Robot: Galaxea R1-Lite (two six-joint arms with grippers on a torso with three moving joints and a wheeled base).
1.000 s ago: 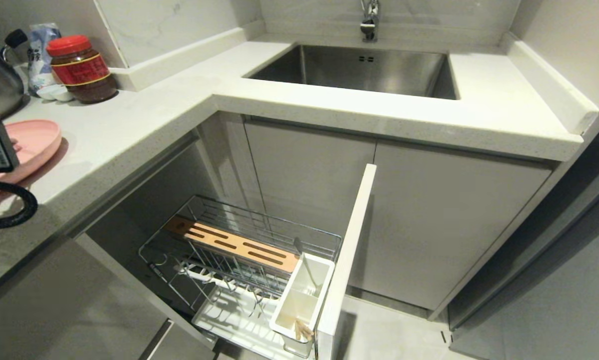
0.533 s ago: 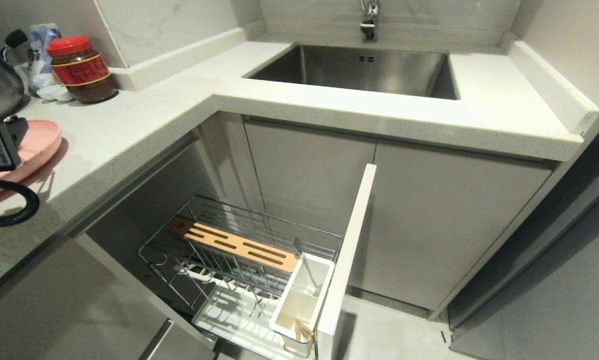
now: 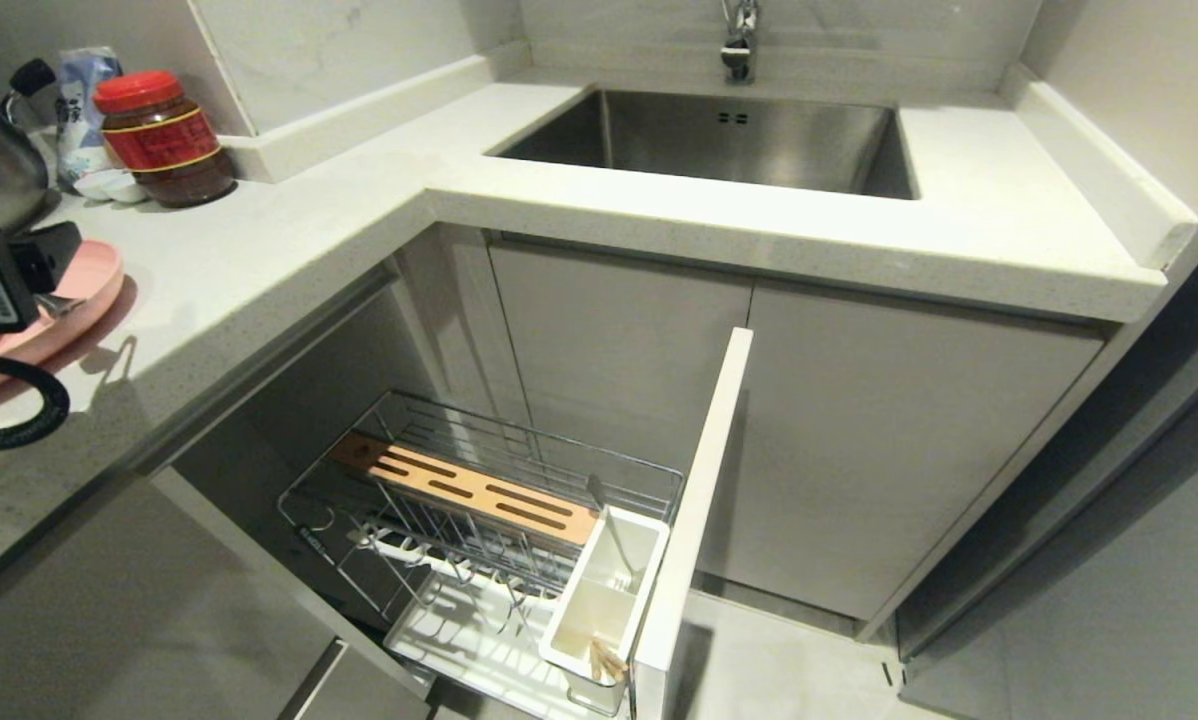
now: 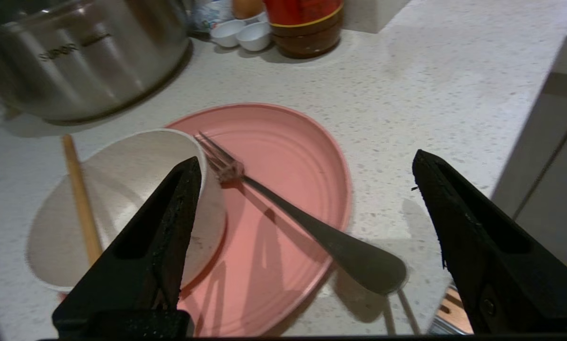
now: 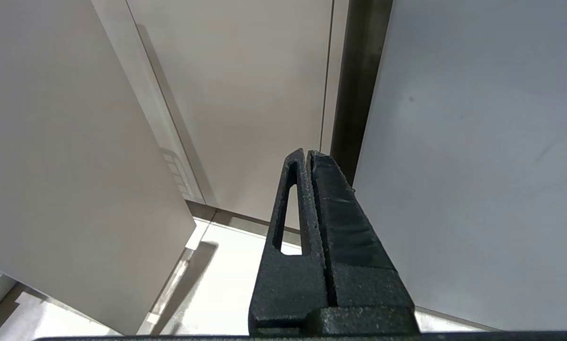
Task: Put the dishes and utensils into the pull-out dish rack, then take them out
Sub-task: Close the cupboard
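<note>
Head view shows the big white counter [image 3: 289, 240] with the sink [image 3: 719, 140] at 12 o'clock and the pull-out dish rack [image 3: 489, 560] open below at 6 o'clock. Its white cutlery box [image 3: 604, 590] holds a slim metal piece and some wooden chopstick ends [image 3: 607, 660]; the wire slots hold no dishes.

At 9 o'clock the left gripper [image 4: 307, 189] hangs over the pink plate [image 4: 283, 156] on the counter, its two black fingers spread wide and gripping nothing. A fork [image 4: 312, 227] lies across the plate, and its handle sticks out past the rim. The cream bowl [image 4: 122, 208] leans on the plate's edge with one chopstick [image 4: 81, 199] resting across it. A steel pot [image 4: 75, 52] and a red-lidded jar [image 3: 162, 135] stand close behind.

What could go wrong: one finger sits right by the bowl's rim, so I think a careless move could bump the bowl and make the chopstick roll off. The fork hangs over the edge, so a nudge could tip it onto the counter.

The right gripper [image 5: 309, 161] is parked down by the cabinet doors, fingers pressed together and holding nothing
</note>
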